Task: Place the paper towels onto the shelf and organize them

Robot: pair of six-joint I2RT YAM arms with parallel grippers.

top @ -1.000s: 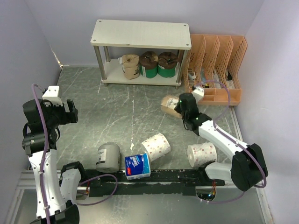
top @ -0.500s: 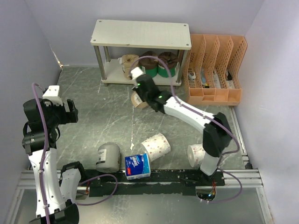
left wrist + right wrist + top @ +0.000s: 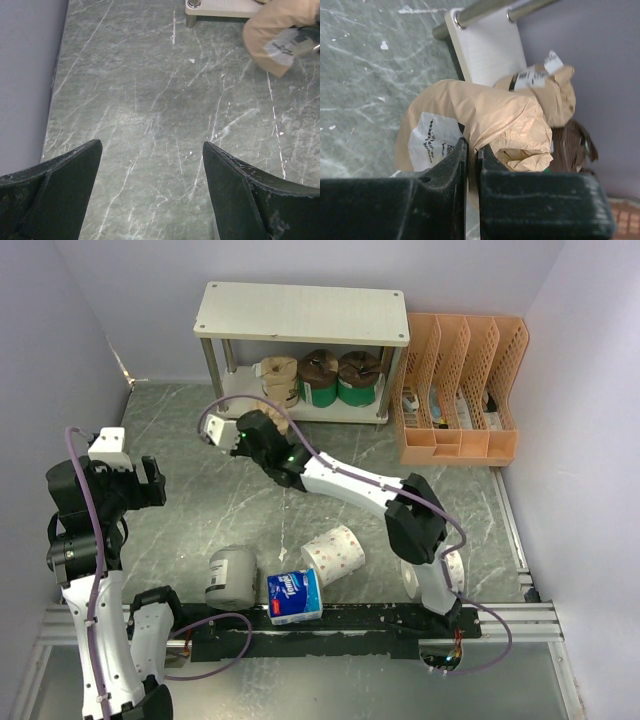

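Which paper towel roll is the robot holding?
The tan kraft-paper roll with the white label, pinched in the right gripper in front of the shelf. The other rolls sit free on the shelf or table.

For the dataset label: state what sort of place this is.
Probably a robot test cell, not a home: a left arm and right arm mounted on a rail at the table's edge, plain walls boxing it in, and a staged shelf with wrapped rolls.

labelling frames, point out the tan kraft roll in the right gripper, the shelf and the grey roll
tan kraft roll [image 3: 490, 112], right wrist view, on its crumpled paper side
shelf [image 3: 300, 312], top external view, on its top board
grey roll [image 3: 230, 585], top external view, on its wrapped side
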